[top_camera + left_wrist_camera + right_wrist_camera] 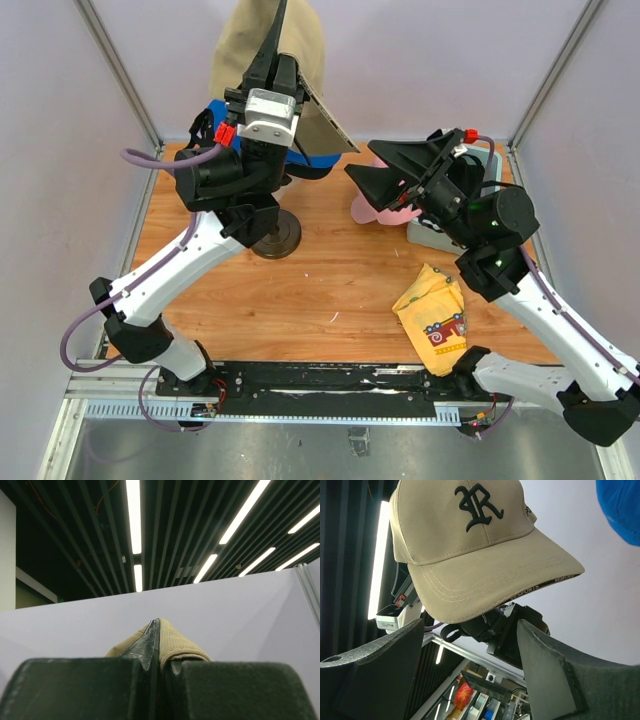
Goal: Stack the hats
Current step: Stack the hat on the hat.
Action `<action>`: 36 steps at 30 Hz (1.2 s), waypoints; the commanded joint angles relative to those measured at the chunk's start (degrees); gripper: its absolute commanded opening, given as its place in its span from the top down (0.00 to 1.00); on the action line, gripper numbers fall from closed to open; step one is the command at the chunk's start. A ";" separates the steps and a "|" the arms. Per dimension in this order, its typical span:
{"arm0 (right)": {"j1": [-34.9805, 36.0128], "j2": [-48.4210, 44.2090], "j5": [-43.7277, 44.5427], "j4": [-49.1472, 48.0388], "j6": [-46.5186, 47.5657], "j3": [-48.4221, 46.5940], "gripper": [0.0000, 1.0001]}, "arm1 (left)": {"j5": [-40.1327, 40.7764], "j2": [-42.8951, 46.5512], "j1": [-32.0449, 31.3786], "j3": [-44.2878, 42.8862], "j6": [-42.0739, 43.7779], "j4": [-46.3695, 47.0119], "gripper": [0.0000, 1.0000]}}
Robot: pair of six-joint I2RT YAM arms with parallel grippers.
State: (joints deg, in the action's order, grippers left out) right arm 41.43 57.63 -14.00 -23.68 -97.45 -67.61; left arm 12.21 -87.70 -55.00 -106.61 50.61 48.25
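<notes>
Left hand is clamped tight on the tan hat, raised near the blue hat (table's far left); right hand gapes wide, empty, near the pink hat

Wood-grain tabletop, a few light scuffs near the middle. Pale lavender panels close it in at the back and on both sides, held by silver aluminium posts at the corners. A black rail runs along the near edge, with a grey metal surface below it. Above the panels there is a dark slatted ceiling with long white strip lights in parallel rows, all lit. Light on the wood is even.
</notes>
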 commanded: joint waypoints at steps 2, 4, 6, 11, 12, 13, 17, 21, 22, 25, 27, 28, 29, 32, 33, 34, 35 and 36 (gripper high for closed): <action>2.85 1.34 1.75 -4.12 -3.61 -0.88 0.24 | -1.51 1.42 -1.69 -0.15 1.35 3.28 1.00; 3.65 2.65 1.55 -5.03 -4.03 -2.17 0.23 | -1.48 1.71 -1.93 0.71 1.43 3.78 0.99; 4.34 3.98 1.62 -5.86 -4.21 -3.18 0.23 | -1.61 2.04 -2.37 1.40 1.40 4.18 1.00; 4.64 6.13 3.85 -10.58 -5.81 -2.74 0.23 | -1.99 2.81 -3.44 2.56 2.34 4.38 1.00; 4.63 6.46 4.08 -11.64 -5.94 -2.72 0.23 | -2.05 3.15 -3.56 3.01 2.43 4.39 0.99; 4.65 6.71 4.41 -12.30 -6.11 -2.75 0.24 | -2.02 3.53 -3.66 3.49 2.51 4.40 1.00; 4.64 8.09 5.88 -15.82 -7.18 -2.58 0.41 | -1.95 5.52 -3.78 5.97 2.69 4.91 0.99; 4.01 10.66 5.43 -21.11 -9.22 -1.81 0.70 | -1.29 7.97 -3.72 8.38 3.47 5.79 0.99; 3.86 11.50 5.04 -22.27 -9.72 -1.87 0.77 | -1.09 8.55 -3.76 8.91 3.79 5.88 1.00; 3.06 14.97 3.44 -26.23 -10.83 -2.86 0.94 | -0.43 10.02 -3.79 9.82 4.94 5.68 0.99; 2.18 18.05 1.83 -29.48 -11.77 -4.74 0.99 | 0.02 11.04 -3.71 10.09 5.86 5.44 1.00; 1.65 19.61 0.48 -31.08 -12.27 -5.95 0.99 | 0.59 11.51 -3.73 10.22 6.49 5.23 1.00; 1.11 21.22 -0.24 -32.25 -12.55 -7.43 0.99 | 1.15 11.95 -3.71 10.38 7.12 5.26 1.00; -1.45 25.74 -4.33 -33.65 -12.66 -12.20 0.99 | 3.51 13.95 -3.74 11.62 8.47 5.54 0.96; -2.12 27.17 -5.65 -33.71 -12.15 -13.93 0.99 | 4.46 14.63 -3.78 12.29 8.92 5.54 0.91; -3.01 28.66 -6.98 -33.91 -11.38 -15.92 0.99 | 5.51 15.44 -3.75 13.06 9.49 5.84 0.86; -4.36 30.13 -8.66 -33.64 -10.35 -18.16 0.99 | 6.40 16.31 -3.79 14.33 10.15 6.51 0.80; -5.46 31.51 -10.41 -33.00 -9.37 -20.28 0.99 | 7.19 17.32 -3.78 15.77 10.75 7.52 0.74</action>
State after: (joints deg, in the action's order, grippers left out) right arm 40.91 84.51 -18.15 -56.58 -110.61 -81.43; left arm 16.10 -75.35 -58.00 -93.19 58.41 49.50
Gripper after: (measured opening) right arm 0.038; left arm 0.171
